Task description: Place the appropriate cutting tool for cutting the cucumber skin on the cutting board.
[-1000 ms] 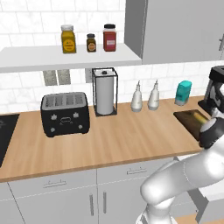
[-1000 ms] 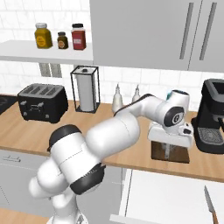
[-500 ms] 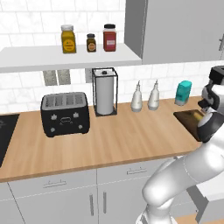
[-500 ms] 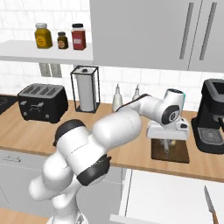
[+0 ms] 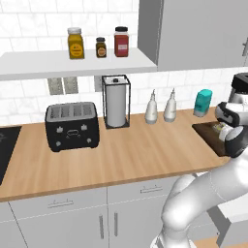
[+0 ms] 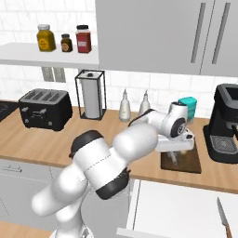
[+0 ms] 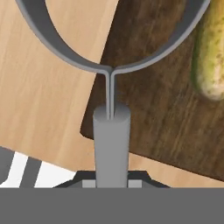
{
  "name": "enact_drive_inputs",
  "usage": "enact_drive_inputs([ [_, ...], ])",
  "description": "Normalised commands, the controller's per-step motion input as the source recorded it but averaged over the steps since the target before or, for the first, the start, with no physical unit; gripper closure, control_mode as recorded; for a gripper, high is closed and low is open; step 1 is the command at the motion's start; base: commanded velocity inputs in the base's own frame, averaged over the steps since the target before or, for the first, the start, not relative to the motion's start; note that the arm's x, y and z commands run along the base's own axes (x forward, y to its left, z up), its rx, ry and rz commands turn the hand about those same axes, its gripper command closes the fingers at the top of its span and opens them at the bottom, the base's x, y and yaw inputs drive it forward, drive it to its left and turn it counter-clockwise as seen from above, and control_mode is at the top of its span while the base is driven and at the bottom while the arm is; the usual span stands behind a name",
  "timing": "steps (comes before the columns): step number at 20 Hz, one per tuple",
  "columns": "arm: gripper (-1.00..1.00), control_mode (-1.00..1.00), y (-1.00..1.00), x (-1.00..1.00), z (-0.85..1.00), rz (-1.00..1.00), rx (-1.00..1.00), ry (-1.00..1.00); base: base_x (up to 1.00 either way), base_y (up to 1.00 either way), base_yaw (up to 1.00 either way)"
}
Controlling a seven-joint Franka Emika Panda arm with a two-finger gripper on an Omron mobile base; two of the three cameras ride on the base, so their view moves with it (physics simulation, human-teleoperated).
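scene: simulated kitchen, light wooden countertop [image 5: 131, 150], white tiled wall, grey upper cabinets.

left base view:
- shelf: three jars [image 5: 100, 44] in a row.
- counter: black toaster [image 5: 72, 125] at left, paper towel holder [image 5: 116, 101] just right of it, two white bottles [image 5: 160, 106] side by side, teal dispenser [image 5: 203, 102] by the wall.
- cutting board [image 5: 209, 137]: dark, at the counter's right end, partly covered by the arm.
- cucumber [image 5: 220, 128]: small yellowish-green bit on the board, next to the arm's wrist.

right base view:
- arm: reaches forward, hand over the board's left part.
- cutting board [image 6: 188, 161]: between the bottles and the black coffee machine [image 6: 224, 123].
- knife [image 6: 224, 222]: on the white surface at lower right, well apart from the board.
- gripper [image 6: 174, 156]: points down at the board; too small here to read the jaws.

hand view:
- peeler [image 7: 112, 100]: grey handle running up from the bottom centre into a forked loop head, over the board's edge.
- gripper [image 7: 112, 181]: closed around the peeler handle, dark tips on both sides of it.
- cucumber [image 7: 211, 57]: on the board at the right edge, apart from the peeler head.
- contact peeler/board: cannot tell.
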Motion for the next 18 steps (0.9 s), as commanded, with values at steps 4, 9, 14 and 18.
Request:
enact_drive_inputs([
  [4, 1.0, -1.0, 0.0, 0.3, -0.31, 0.15, 0.01, 0.05, 0.0, 0.0, 0.0],
  [9, 1.0, -1.0, 0.0, 0.23, -0.29, 0.16, 0.03, 0.04, 0.0, 0.0, 0.0],
  [14, 1.0, -1.0, 0.0, 0.21, -0.33, 0.16, 0.02, 0.05, 0.0, 0.0, 0.0],
  [18, -1.0, -1.0, 0.07, 0.07, -0.31, 0.15, 0.0, 0.03, 0.0, 0.0, 0.0],
])
